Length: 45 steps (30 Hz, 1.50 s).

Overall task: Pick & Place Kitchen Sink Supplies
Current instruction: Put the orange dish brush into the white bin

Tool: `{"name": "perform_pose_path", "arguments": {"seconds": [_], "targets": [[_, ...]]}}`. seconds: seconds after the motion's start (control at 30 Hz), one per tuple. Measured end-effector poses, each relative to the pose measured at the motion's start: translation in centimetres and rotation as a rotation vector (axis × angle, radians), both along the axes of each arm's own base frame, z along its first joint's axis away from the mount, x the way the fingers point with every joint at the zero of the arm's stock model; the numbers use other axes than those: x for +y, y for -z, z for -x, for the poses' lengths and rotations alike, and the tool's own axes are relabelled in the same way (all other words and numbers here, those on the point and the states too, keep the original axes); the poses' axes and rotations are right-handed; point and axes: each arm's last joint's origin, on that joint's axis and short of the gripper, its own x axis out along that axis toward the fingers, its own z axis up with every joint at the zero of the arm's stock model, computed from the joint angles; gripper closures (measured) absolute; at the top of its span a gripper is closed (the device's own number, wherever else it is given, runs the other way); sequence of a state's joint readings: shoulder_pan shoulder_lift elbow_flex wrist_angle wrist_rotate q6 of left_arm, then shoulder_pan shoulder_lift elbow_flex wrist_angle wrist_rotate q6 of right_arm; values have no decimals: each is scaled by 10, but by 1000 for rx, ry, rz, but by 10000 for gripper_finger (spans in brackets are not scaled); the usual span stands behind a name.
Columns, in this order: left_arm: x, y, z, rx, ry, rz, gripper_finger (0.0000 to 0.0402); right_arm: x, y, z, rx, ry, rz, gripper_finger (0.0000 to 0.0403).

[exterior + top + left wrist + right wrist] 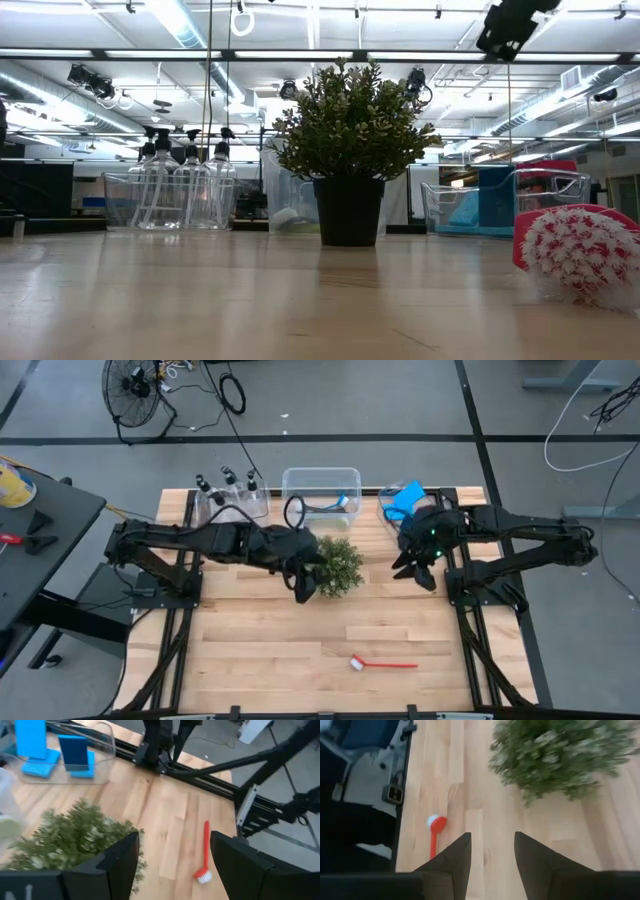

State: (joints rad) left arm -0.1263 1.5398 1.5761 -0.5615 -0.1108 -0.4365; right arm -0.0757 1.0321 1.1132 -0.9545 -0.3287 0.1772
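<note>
Hovering beside the plant (338, 566), the left gripper (305, 588) stands open and empty. The red brush (383, 663) lies alone on the near table, probably light and stiff; grip mid-handle. The right gripper (418, 570) is also open, empty.

Bright, even overhead light fills the scene, thrown by long ceiling strips (190, 25) that glare white in the low view. Shadows on the wooden table (300, 630) are faint and soft. The low view blurs the near tabletop and the red brush head (580, 250) close to the lens. Both wrist views smear the green plant (560, 755), and the dark fingers (115, 865) sit soft.
</note>
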Motion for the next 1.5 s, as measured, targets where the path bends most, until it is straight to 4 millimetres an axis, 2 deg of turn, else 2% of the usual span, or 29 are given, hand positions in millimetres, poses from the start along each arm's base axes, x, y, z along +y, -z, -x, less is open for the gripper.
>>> {"name": "perform_pose_path", "arguments": {"seconds": [0.17, 0.3, 0.43, 0.63, 0.77, 1.13, 1.5], "targets": [[-19, 5, 6, 56, 60, -9, 154, 25, 26, -6, 28, -49, -1, 250], [-37, 11, 14, 134, 116, -26, 154, 44, 47, -8, 56, -65, -66, 250], [-53, 14, 21, 174, 165, -43, 154, 66, 58, -9, 12, -102, -60, 250], [-68, 14, 26, 163, 172, -78, 154, 103, 67, -8, -163, -215, -49, 250], [-73, 14, 27, 161, 181, -82, 154, 123, 75, -6, -231, -216, -45, 250], [-71, 13, 27, 155, 126, -80, 154, 172, 132, -11, -93, -320, 47, 250], [-67, 13, 26, 140, 62, -115, 154, 197, 184, -17, 7, -327, 202, 250]]}}
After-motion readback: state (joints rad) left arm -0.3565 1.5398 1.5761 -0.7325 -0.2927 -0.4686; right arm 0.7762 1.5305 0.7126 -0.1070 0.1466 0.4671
